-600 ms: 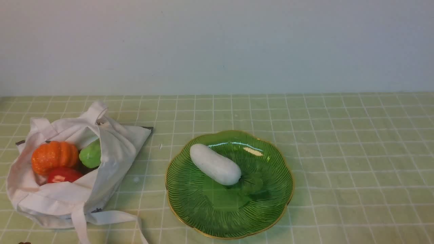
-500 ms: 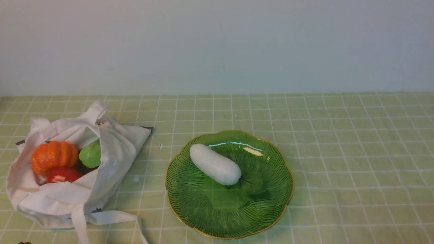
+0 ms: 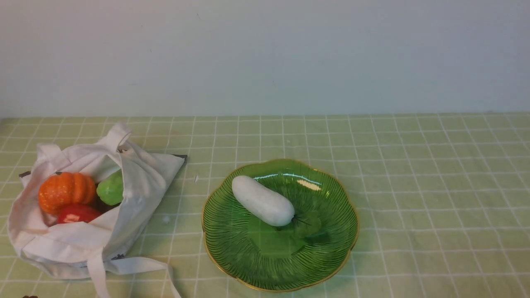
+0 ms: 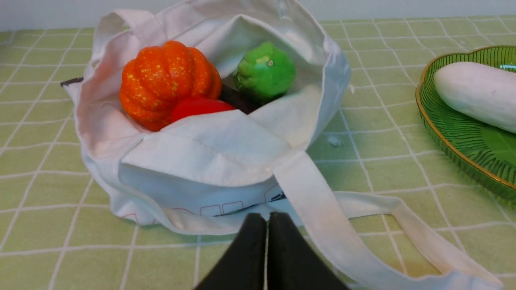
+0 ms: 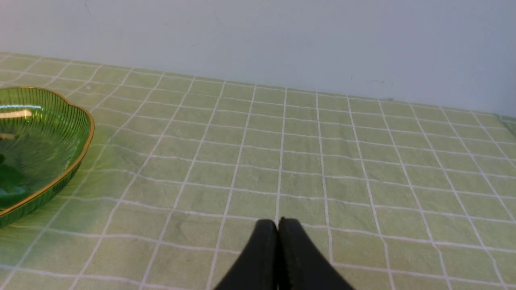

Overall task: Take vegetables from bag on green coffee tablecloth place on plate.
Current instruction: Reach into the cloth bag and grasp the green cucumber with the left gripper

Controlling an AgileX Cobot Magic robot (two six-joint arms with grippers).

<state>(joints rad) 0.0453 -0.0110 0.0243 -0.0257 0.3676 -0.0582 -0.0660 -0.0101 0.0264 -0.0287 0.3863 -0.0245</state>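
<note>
While the left gripper (image 4: 266,217) is pinched closed, empty, the bag (image 4: 209,153) lies just ahead; right gripper (image 5: 277,222) is closed too.

We can read no word, number or brand. The only print sits low on the outer face of the soft white cloth tote bag (image 4: 209,161): a row of small red-outlined boxes (image 4: 217,209) with a dark mark (image 4: 278,197) beside them, too folded for us to decipher.
</note>
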